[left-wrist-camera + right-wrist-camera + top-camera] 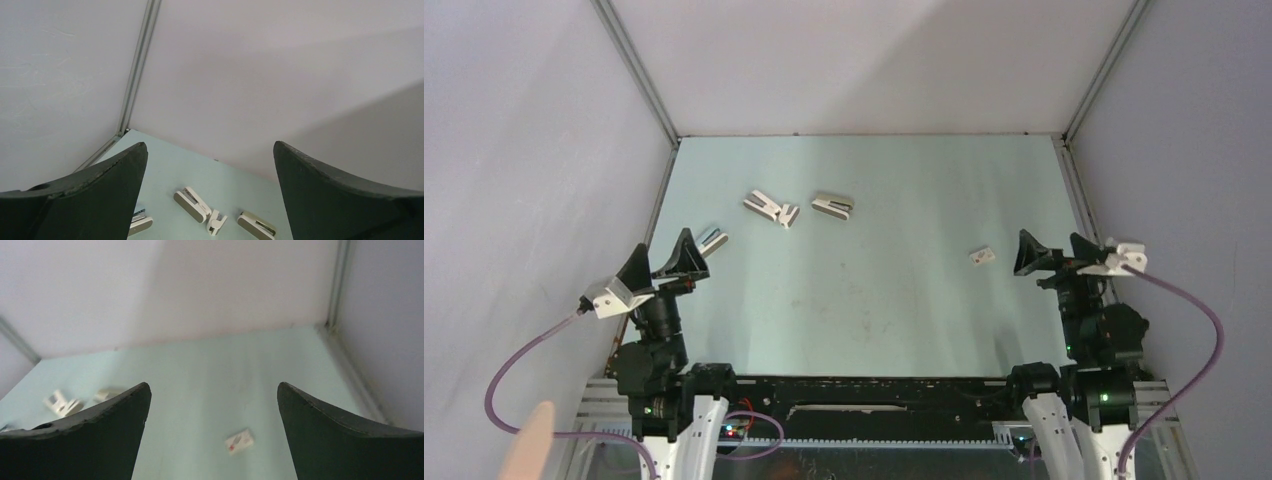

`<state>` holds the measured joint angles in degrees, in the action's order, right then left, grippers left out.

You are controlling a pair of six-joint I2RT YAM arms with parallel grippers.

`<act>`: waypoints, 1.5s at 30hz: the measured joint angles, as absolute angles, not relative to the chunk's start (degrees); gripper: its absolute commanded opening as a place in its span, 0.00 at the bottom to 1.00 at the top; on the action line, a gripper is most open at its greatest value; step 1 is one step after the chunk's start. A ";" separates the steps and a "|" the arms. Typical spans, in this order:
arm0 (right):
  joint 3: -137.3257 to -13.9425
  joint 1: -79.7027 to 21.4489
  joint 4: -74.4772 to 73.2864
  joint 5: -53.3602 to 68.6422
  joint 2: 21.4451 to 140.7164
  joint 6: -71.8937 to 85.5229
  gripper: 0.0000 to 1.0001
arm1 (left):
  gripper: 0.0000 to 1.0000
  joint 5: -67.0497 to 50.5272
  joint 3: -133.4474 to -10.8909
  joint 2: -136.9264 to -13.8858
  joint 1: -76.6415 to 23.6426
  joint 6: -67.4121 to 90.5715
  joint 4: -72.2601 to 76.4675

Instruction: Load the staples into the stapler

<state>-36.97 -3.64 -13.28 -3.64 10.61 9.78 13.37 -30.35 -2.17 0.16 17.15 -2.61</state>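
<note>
Near the table's (874, 310) left edge your left gripper (664, 252) hangs wide open and empty just beside the stapler (712, 240) — by the right edge your right gripper (1051, 250), equally spread, holds nothing, the staple box (982, 256) lying near it.

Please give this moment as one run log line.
left gripper: open, empty | right gripper: open, empty | stapler: on table, near left gripper | staples: on table, near right gripper | loading: not begun
</note>
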 measured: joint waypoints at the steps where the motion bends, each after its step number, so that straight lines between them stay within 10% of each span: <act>1: -37.74 -3.62 -14.87 -2.90 12.43 11.11 0.99 | 1.00 13.32 -30.57 -2.17 -0.32 17.15 -3.01; 12: -39.00 -3.62 -27.49 9.23 35.59 23.38 0.99 | 1.00 11.55 -35.92 -9.21 -1.28 18.76 -7.46; 25: -36.67 -3.60 -23.46 22.31 42.65 27.57 0.99 | 1.00 13.30 -49.74 -44.75 -1.26 26.85 -25.39; 35: -38.22 -4.80 -25.67 10.66 50.22 27.66 0.99 | 1.00 13.28 -60.23 -69.25 -1.26 32.56 -36.51; 45: -45.63 -6.44 -28.71 -6.50 74.17 33.34 0.99 | 1.00 13.21 -60.10 -66.96 -1.26 30.39 -40.47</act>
<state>-45.63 -6.44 -28.71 -6.50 74.17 33.34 13.21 -60.10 -66.96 -1.26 30.39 -40.47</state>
